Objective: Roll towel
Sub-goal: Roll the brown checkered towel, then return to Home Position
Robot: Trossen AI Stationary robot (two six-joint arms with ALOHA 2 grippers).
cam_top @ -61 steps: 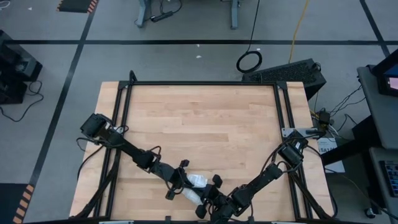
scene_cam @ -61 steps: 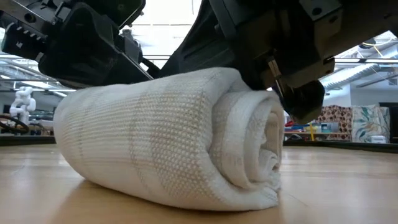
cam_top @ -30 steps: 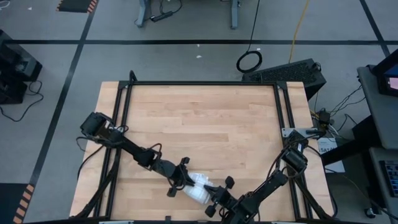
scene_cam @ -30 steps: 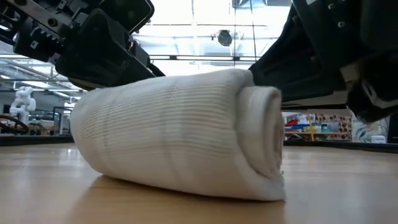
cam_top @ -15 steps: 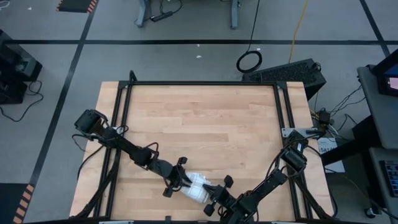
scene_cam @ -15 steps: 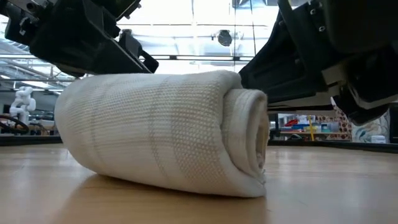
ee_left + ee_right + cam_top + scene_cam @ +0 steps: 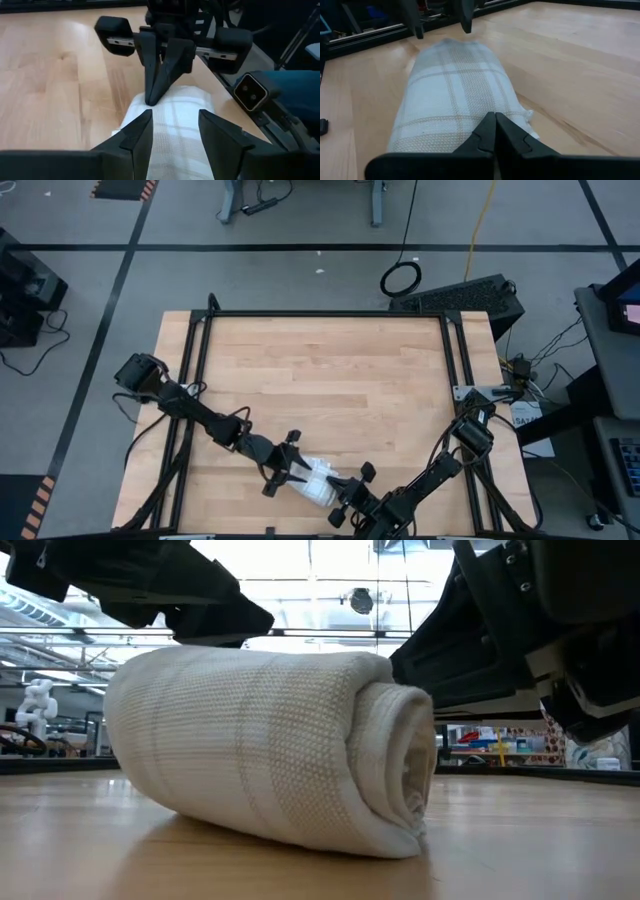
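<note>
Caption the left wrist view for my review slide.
Rolled towel on the table, left gripper open above it, right gripper shut opposite.

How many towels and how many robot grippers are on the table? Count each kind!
Rolled towel: 1
Grippers: 2, the left gripper open at one end of the roll, the right gripper shut at the other end
Total: 3
</note>
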